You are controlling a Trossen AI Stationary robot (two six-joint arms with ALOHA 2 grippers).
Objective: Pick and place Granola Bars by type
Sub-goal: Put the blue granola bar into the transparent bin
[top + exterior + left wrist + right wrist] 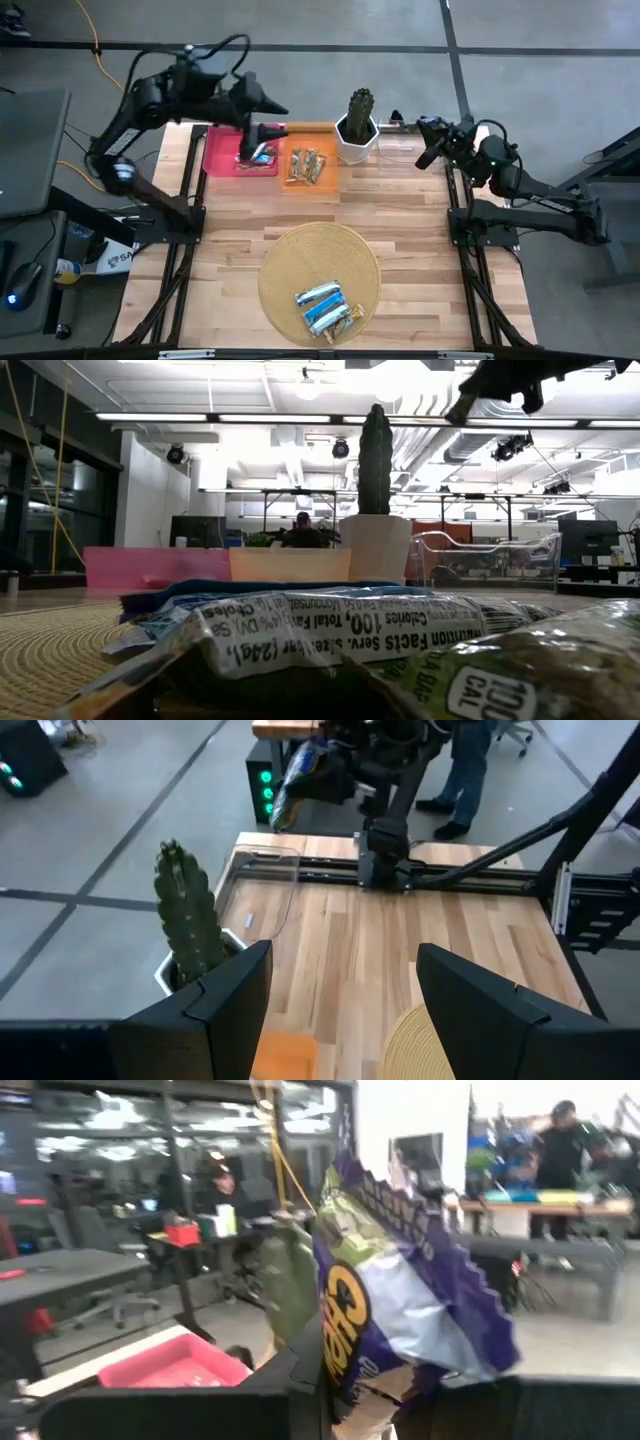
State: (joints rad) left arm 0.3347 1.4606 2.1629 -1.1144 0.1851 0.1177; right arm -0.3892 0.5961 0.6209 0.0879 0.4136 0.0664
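**A:** At the wooden desk (400, 240), two arms sort wrapped bars. Where do things stand?

**B:** Largest first: the woven mat (285, 262) near the front edge carries the remaining granola bars (327, 306) in a loose heap. At the back sit a pink tray (222, 150), an orange tray (300, 183) with tan bars in it, a potted cactus (358, 124) and a clear tray (400, 150).

**A:** And the arms?

**B:** The left gripper (262, 142) hovers over the pink tray, fingers (215, 995) spread and empty. The right gripper (430, 150), near the clear tray, is clenched on a purple bar (410, 1290).

**A:** How will that bar handle?

**B:** Light, by the look of it, with a crinkly, slick wrapper that flexes. Pinching across the middle, not the crimped end, seems safest.
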